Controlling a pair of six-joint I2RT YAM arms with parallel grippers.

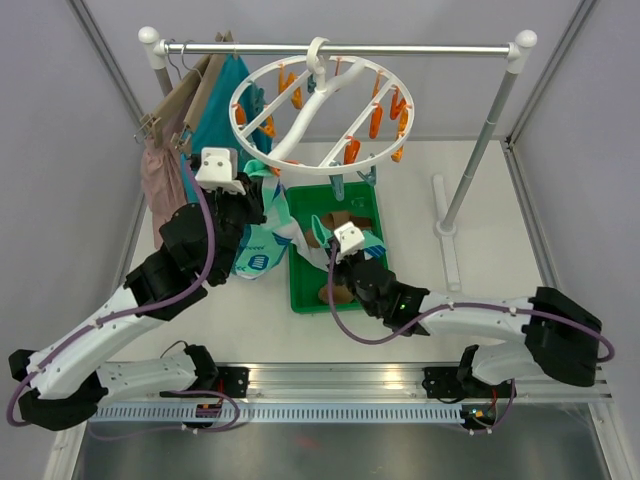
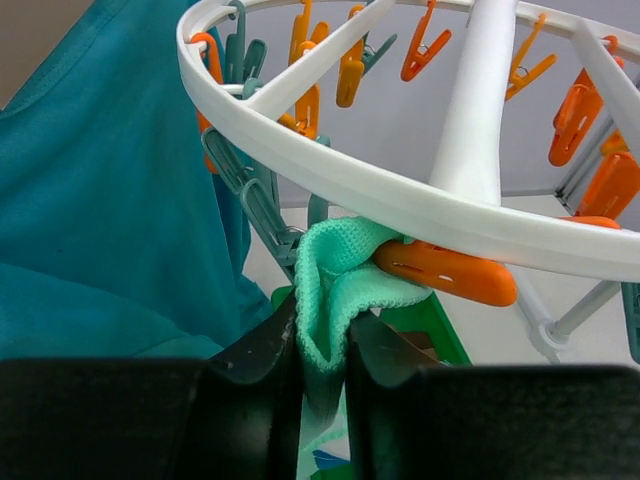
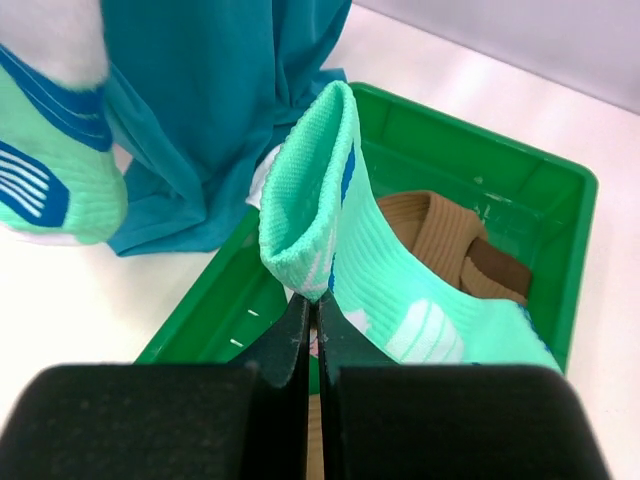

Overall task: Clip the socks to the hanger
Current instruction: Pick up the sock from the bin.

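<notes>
Lena: Black fingers of the right gripper sit closest in its wrist view. What are they doing?

Ravi: They are clenched on the ribbed cuff of the lifted mint sock, holding that cuff upright over the green tray. The sock's foot has white patches and trails down into the tray.

Lena: What's around it?

Ravi: 1 brown sock lies folded on the tray floor behind it. A large teal garment hangs beyond the tray's far-left corner, its hem reaching the bench. From above, the right wrist covers much of the tray's near half.

Lena: And the left gripper?

Ravi: Its 2 fingers flank the cuff of the hanging mint sock and touch the fabric on both sides. I cannot tell whether they pinch it or sit slack.

Lena: Where is that sock?

Ravi: It is at the near-left rim of the round white hanger. An orange peg just under the ring appears to grip its folded cuff. Teal pegs dangle just beside it, and the teal garment fills the view's left. The sock is mint with white and blue markings and hangs by the tray's left edge. The hanger hooks over a metal rail. Tan clothes hangers and a pink garment hang at the rail's left end.
</notes>
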